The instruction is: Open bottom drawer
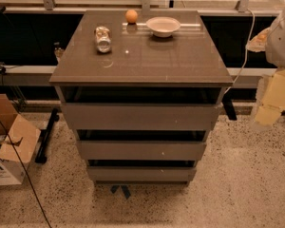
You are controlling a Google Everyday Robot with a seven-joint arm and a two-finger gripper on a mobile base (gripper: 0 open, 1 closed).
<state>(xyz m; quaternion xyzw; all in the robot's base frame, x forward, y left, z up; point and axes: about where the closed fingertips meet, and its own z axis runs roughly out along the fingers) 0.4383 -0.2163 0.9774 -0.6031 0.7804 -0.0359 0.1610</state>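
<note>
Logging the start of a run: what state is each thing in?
Bottom drawer: shut.
Middle drawer: shut.
Top drawer: shut.
Can: lying on its side.
Bowl: upright.
Box: flaps open.
Hand: at right edge, apart from the drawers.

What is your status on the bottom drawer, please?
End effector at right of cabinet, apart from it. Bottom drawer looks shut. Nothing blocks its front.
</note>
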